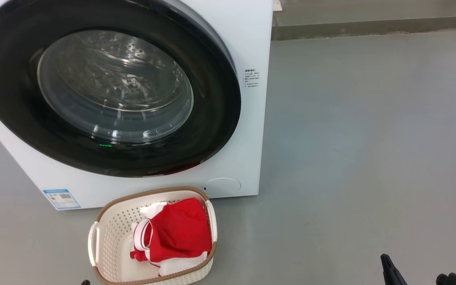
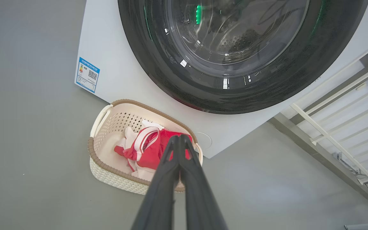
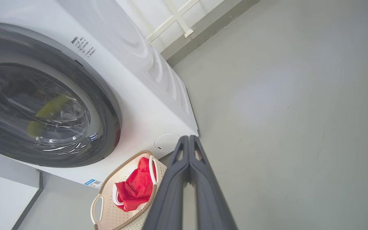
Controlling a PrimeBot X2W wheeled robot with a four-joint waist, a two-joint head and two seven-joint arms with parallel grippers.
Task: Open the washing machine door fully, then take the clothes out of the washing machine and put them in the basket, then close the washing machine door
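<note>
Head view: the washing machine door lies against the front of the washing machine. Its black rim appears flush all round, and the drum behind the glass looks empty.
Basket: the basket stands on the floor just before the machine's lower front edge, below the door and left of the round white cap.
Clothes: the clothes, red with white trim over a white piece, lie inside the basket toward its right wall. Nothing hangs over the rim.
Left wrist view: the left gripper points nearly level, with the basket beyond and below it, fingers pressed together and holding nothing.
Right wrist view: the right gripper is likewise pressed together and empty. It is over bare floor to the right of the basket, apart from the machine.
Step in hand (judged): confirming that the door is shut; the unloading seems finished.
Doing it well: whether the latch has caught cannot be told. A flat push with closed fingers on the black rim, not on the bulging glass, would seat it.
Caution: the arms should pass wide of the basket handles so the basket is not tipped.
</note>
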